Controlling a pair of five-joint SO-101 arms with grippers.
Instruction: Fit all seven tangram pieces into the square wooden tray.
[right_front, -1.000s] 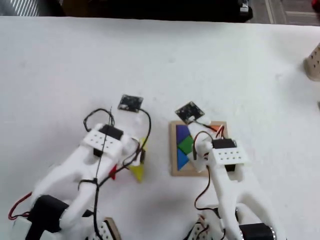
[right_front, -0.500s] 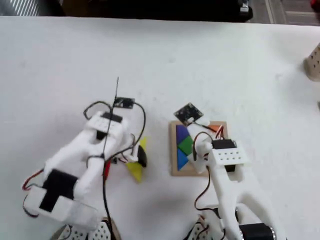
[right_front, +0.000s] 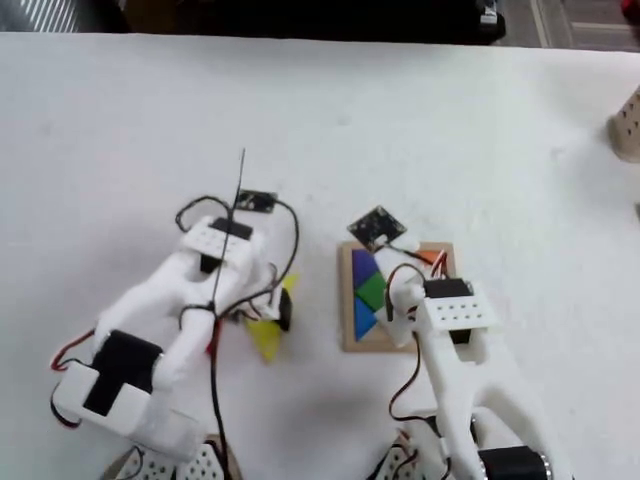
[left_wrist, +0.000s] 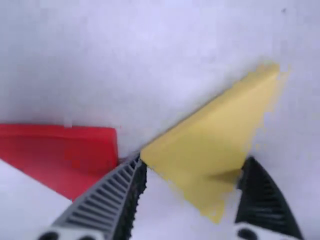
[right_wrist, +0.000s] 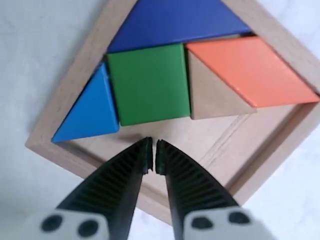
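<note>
The square wooden tray (right_front: 350, 335) lies at centre right; in the right wrist view it (right_wrist: 272, 145) holds a dark blue triangle (right_wrist: 175, 22), a green square (right_wrist: 148, 82), an orange parallelogram (right_wrist: 250, 72), a light blue triangle (right_wrist: 87, 112) and a wood-coloured triangle (right_wrist: 212, 95). My right gripper (right_wrist: 153, 150) hangs shut over the tray's bare part, holding nothing. Left of the tray, the yellow triangle (right_front: 267, 337) (left_wrist: 215, 145) lies on the table with my left gripper (left_wrist: 192, 172) closed against both its sides. A red piece (left_wrist: 60, 155) (right_front: 213, 340) sits just beside it.
White table all around. A wooden block with peg holes (right_front: 627, 125) stands at the far right edge. Dark objects line the far table edge. Both arms' bases (right_front: 115, 385) take up the near edge.
The left arm has tilted its wrist up and shifted away from the near edge and slightly right while staying at the yellow triangle, which slid slightly left. The right arm has not moved.
</note>
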